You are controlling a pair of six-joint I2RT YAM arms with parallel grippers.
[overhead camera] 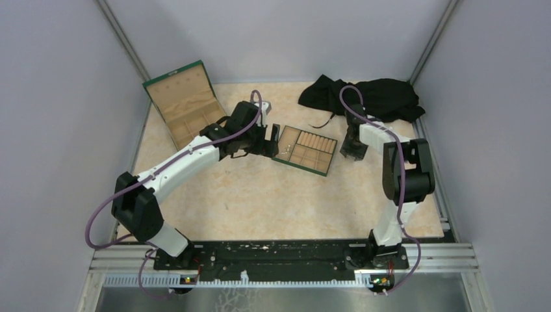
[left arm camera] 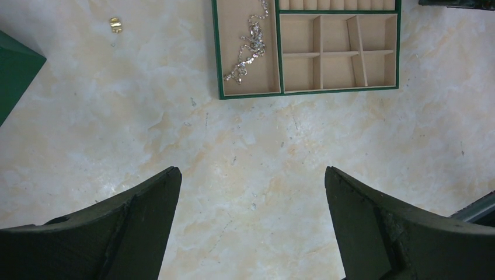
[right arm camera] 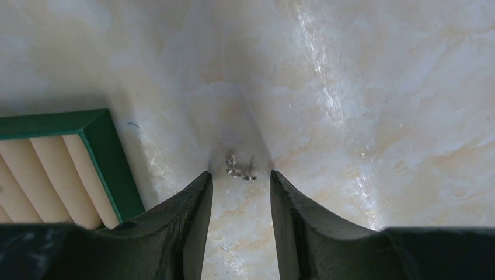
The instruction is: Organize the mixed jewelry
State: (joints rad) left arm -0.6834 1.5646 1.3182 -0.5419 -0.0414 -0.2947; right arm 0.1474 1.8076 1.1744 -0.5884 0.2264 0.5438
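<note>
Looking at my screens, I think the job is partly done. A silver chain lies in the long slot at one end of the tray. The small slots beside it look bare. Two things are not put away: a little gold piece on the table, well apart from the tray, and some tiny silver pieces on the table near the tray's corner.

My left gripper hangs above the table near the tray, its fingers spread very wide, holding nothing. My right gripper is down low. Its fingers are a little apart, and the silver pieces sit right at the tips, in the gap. They are not squeezed yet, as far as I can tell.

The high camera shows both arms, the black cloth and the open box, but the jewelry is too small to see well there. The left wrist view best shows the chain and the gold piece. Only the right wrist view shows the silver pieces.
</note>
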